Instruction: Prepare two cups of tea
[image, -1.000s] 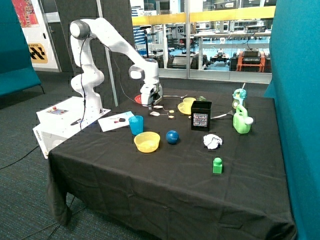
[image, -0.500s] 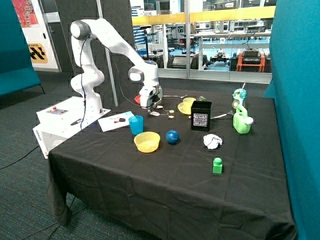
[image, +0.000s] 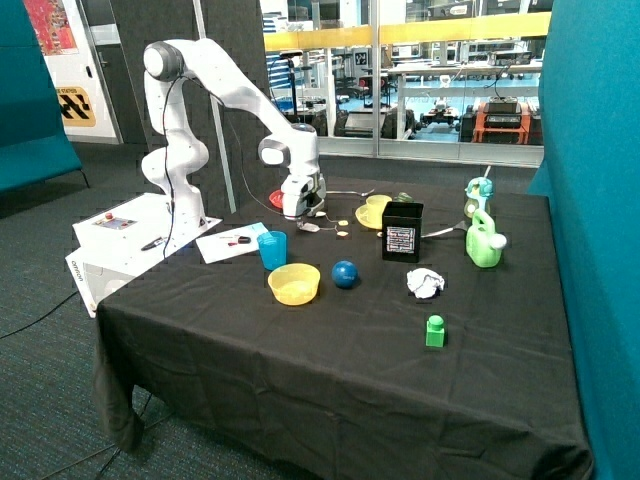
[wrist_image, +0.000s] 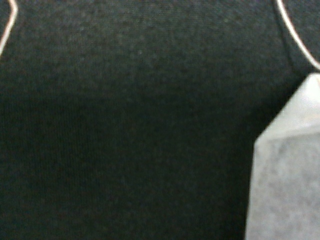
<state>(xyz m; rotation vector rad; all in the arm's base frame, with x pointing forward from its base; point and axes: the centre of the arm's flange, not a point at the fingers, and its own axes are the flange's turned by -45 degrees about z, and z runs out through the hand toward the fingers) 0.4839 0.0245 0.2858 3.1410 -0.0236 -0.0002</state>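
Green block (image: 434, 331): nearest item, alone on the black tablecloth (image: 330, 370), toward the right.
Yellow bowl (image: 294, 283): near-left of centre; blue ball (image: 344, 273) just to its right.
Paper ball (image: 424, 283): crumpled, white, right of the blue ball.
Blue tumbler (image: 272, 250): upright, just behind the yellow bowl, near the table's left edge; nothing seen inside from this angle.
Black box (image: 401, 231): upright, mid-table, in front of the yellow cup (image: 376, 210).
Yellow cup: on its saucer, far centre, partly hidden by the box.
Green watering can (image: 484, 242): far right.
Tea bags: one (image: 309, 227) flat on the cloth just beside the gripper, between tumbler and yellow cup; small yellowish tags (image: 342, 223) nearby. Wrist view shows a white bag corner (wrist_image: 287, 170) and thin string (wrist_image: 295, 37) on the cloth.
Gripper (image: 297, 209): low over the cloth at the tea bags, far left; finger opening and any hold cannot be told.
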